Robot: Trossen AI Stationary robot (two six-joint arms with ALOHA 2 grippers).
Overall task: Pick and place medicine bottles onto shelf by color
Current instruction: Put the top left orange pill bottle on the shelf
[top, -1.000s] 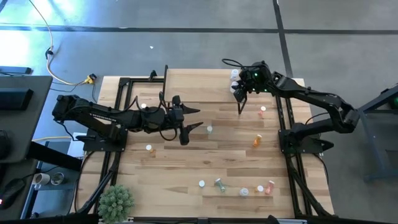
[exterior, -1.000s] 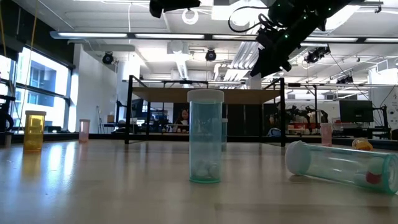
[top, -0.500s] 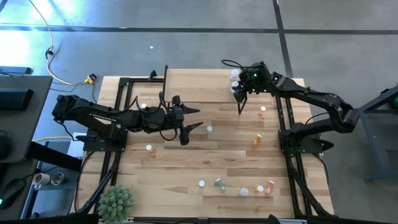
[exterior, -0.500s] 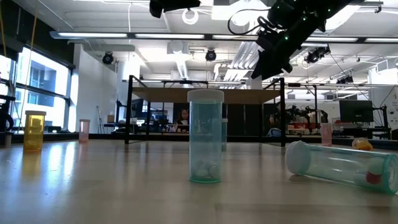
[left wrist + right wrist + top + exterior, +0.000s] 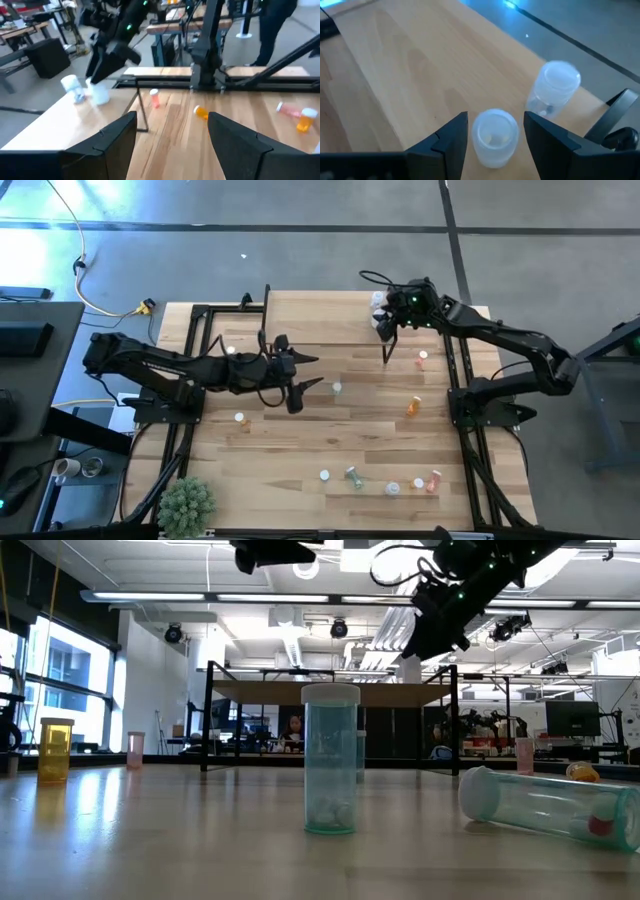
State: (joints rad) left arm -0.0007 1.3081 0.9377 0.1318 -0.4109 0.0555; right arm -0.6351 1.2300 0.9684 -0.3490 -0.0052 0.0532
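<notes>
The right gripper [image 5: 383, 330] hovers over the far right corner of the shelf [image 5: 320, 310], upper centre-right of the overhead frame, its two fingers spread apart on either side of a clear bottle [image 5: 493, 136] that stands upright on the pale board; nothing shows the pads touching it, and whether the bottle is being set down or about to be lifted cannot be told. A second clear bottle [image 5: 553, 89] stands just beside it, nearer the board's edge. To do this step well, the arm would probably need to rise straight up with its fingers wide, clear of both white caps, since a sideways drift could knock the neighbour off the edge. The left gripper [image 5: 308, 373] waits at mid-table, left of centre in the overhead frame, fingers apart and empty, pointing across the wood toward the right arm. Still on the table [image 5: 300, 450] are a pink bottle [image 5: 422, 358] and an orange bottle [image 5: 413, 406] at right, a pale one [image 5: 336, 388] near the left gripper, another at left [image 5: 239, 418], and a cluster along the lower edge, including a green bottle [image 5: 353, 474] and a pink one [image 5: 433, 480]. In the level view, a teal bottle [image 5: 330, 758] stands in the foreground, another lying on its side [image 5: 545, 804] at lower right. A potted plant [image 5: 187, 502] sits at lower left.
</notes>
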